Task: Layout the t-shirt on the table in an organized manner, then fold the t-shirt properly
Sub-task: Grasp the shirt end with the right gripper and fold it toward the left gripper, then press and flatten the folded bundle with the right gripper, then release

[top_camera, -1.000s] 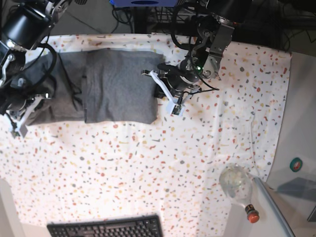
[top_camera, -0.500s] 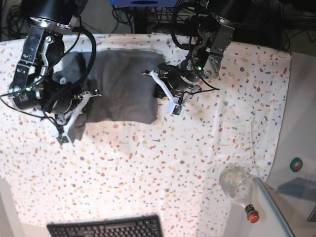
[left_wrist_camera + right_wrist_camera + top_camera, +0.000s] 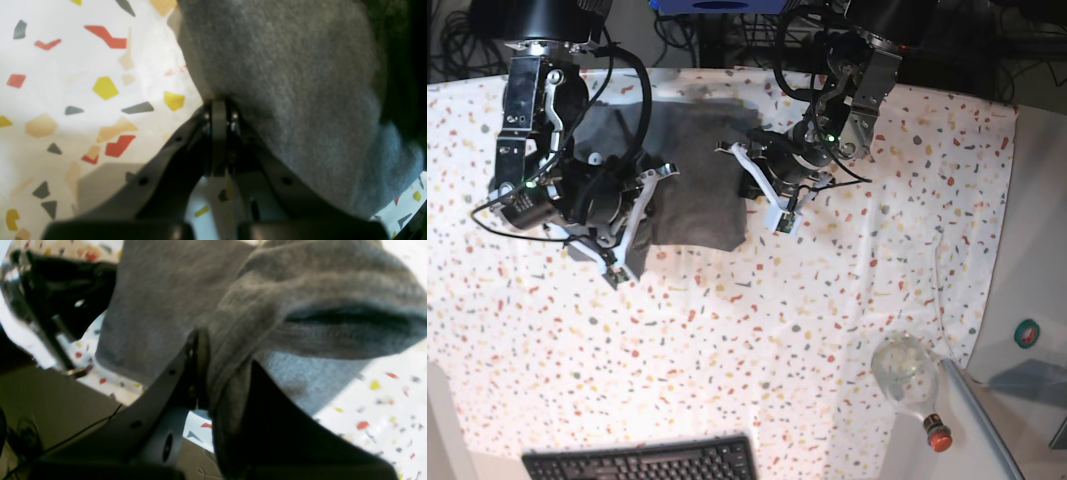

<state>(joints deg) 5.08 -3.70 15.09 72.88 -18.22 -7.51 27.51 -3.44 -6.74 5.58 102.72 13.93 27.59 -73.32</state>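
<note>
1. T-shirt (image 3: pixel 697 185): a heather dark-grey cotton garment lying partly folded on the far middle of the table (image 3: pixel 757 330), its visible slab a rough rectangle with one layer doubled over another.

2. Right gripper (image 3: pixel 213 396): on the base view's left, its jaws are nearly together with a bunched, seamed fold of the t-shirt pinched between them. The wrist view shows the cloth draping loosely off the jaws above the speckled cloth.

3. Left gripper (image 3: pixel 218 110): on the base view's right, at the garment's right-hand edge. Its jaws are closed tight, tips meeting just at the fabric's border. Whether a thin edge of cloth is caught between them cannot be told.

4. Handling, as a judgement: the fabric is light, soft and limp. It carries no shape of its own, sags from any single hold, and creases wherever it bunches. It is neither slippery nor fragile, though the doubled layers may slide over one another.

5. Where to take hold, as a judgement: seams, hems and corners give the firmest purchase. Two holds set well apart along one edge keep that edge straight as it is carried over.

6. Bystanders: a clear bottle (image 3: pixel 907 380) and a keyboard (image 3: pixel 642 462) sit near the front, well apart from the garment.
</note>
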